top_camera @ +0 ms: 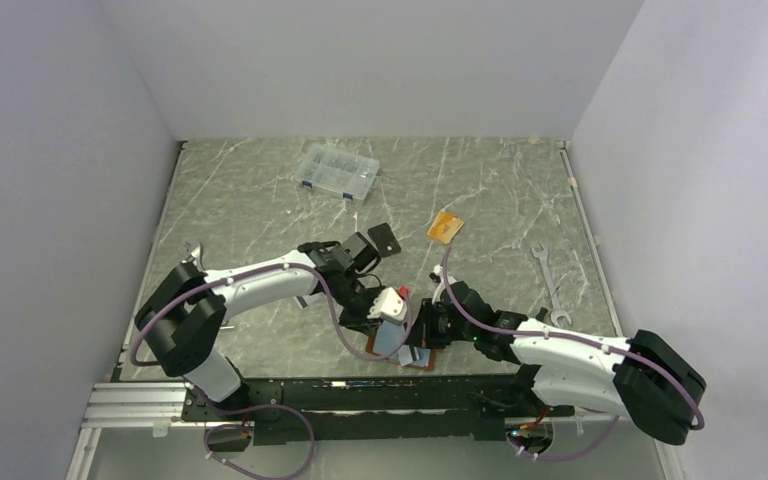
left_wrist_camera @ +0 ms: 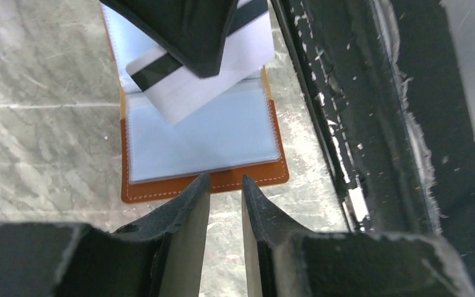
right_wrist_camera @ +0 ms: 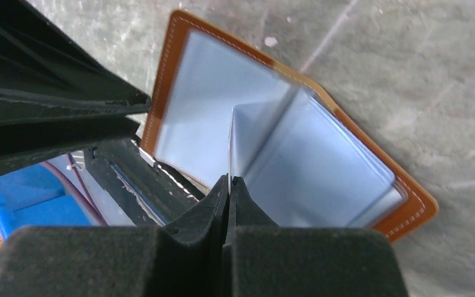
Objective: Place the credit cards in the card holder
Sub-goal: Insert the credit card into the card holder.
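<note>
Card holder (left_wrist_camera: 161, 190): lies open on the table (top_camera: 260, 200), close to the near edge, between the two arms. Brown leather faces down and the clear inner sleeves face up.

Left gripper (left_wrist_camera: 226, 185): fingers stand slightly apart with a narrow gap. The table shows through the gap and nothing sits between the fingers. The tips are at the holder's near brown border; contact cannot be confirmed.

Right gripper (right_wrist_camera: 229, 182): fingers pressed together. They pinch the edge of a thin pale sheet that stands up from the middle of the holder. It appears to be the silver card (right_wrist_camera: 266, 133), seen edge-on.

Silver card (left_wrist_camera: 216, 80): has a dark stripe and is held by the right gripper, skewed above the far half of the open holder. Its upper part is covered by a black finger of the right gripper. Whether a corner is already inside a sleeve cannot be told.

Orange card (top_camera: 446, 227): flat on the table beyond both grippers, well apart from the holder.

Other items on the table:
- A small black rectangle (top_camera: 385, 238), just left of the orange card.
- A clear compartment box (top_camera: 338, 172), near the far side.
- A wrench (top_camera: 550, 285), to the right.
</note>
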`<state>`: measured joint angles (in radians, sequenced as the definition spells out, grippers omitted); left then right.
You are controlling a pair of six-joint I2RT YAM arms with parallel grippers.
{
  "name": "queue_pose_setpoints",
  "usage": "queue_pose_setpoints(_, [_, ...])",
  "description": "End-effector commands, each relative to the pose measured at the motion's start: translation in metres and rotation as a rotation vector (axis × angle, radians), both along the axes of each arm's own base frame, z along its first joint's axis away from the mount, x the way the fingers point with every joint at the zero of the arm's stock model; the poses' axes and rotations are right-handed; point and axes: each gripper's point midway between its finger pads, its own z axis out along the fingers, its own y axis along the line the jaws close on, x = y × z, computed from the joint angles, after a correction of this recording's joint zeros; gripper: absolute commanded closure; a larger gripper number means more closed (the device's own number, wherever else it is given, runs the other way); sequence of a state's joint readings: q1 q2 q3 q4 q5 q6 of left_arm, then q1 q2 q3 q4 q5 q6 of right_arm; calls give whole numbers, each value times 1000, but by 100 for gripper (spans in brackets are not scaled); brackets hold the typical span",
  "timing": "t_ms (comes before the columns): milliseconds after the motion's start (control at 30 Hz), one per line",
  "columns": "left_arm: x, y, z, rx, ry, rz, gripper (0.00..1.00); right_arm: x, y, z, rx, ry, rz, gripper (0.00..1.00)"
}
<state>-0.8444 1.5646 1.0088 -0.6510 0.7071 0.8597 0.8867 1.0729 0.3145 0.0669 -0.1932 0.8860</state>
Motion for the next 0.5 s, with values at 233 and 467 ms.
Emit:
queue_pose_setpoints(233, [10, 10, -50, 97, -264, -237, 70, -27, -25, -12, -40, 95, -28, 100])
queue_pose_setpoints(467, [7, 2, -53, 117, -201, -207, 72, -17, -47, -26, -210, 58, -53, 100])
